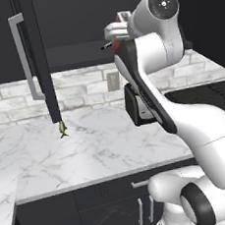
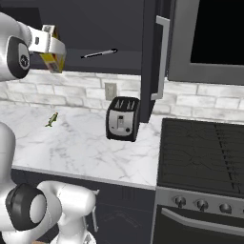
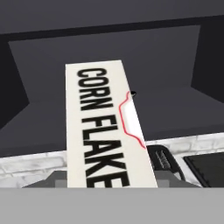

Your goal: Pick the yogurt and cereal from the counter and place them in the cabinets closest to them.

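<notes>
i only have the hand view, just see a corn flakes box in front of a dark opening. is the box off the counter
Observer: Yes. In the right base view the cereal box is held high by the end effector, well above the counter.
Operator: cabinet door open?
Observer: Yes, the left base view shows a cabinet door swung open, edge toward the camera.
Operator: anything under the box
Observer: A small green thing lies on the counter; the toaster stands further right.
</notes>
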